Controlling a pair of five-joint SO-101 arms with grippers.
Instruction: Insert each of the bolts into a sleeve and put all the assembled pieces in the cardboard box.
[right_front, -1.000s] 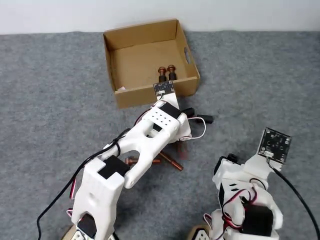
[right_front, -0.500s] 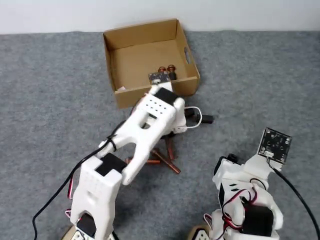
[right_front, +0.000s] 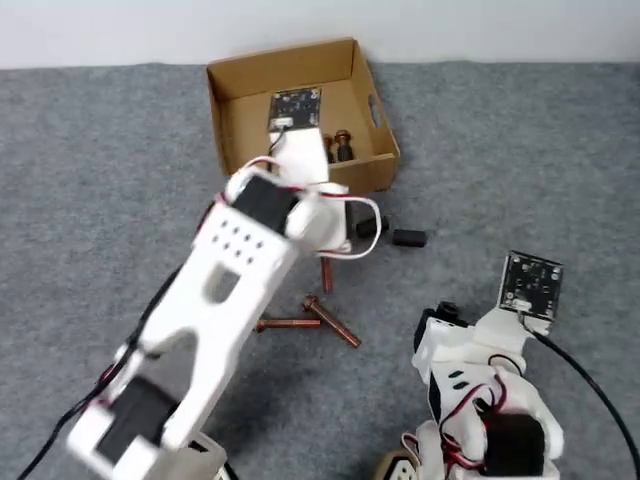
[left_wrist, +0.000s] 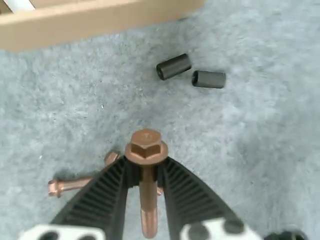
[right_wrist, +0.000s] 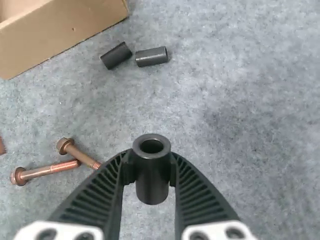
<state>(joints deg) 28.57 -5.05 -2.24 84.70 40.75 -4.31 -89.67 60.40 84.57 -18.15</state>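
My left gripper (left_wrist: 146, 167) is shut on a copper bolt (left_wrist: 146, 150), held head-up above the grey carpet; the same bolt (right_front: 326, 275) hangs below the raised left arm in the high view. My right gripper (right_wrist: 150, 160) is shut on a black sleeve (right_wrist: 151, 167), held upright with its bore facing up. Two loose black sleeves (right_front: 370, 227) (right_front: 408, 238) lie in front of the cardboard box (right_front: 237, 190). Two more bolts (right_front: 288, 323) (right_front: 336, 324) lie crossed on the carpet. Two assembled pieces (right_front: 343, 146) stand inside the box.
The box's front wall (left_wrist: 90, 20) is close beyond the loose sleeves (left_wrist: 173, 66) (left_wrist: 209, 79). The right arm (right_front: 480, 390) sits at the front right. Open carpet spreads to the right of the box and sleeves.
The left arm has risen and swung toward the box, carrying the bolt up off the carpet. The right arm has shifted slightly left with its sleeve.
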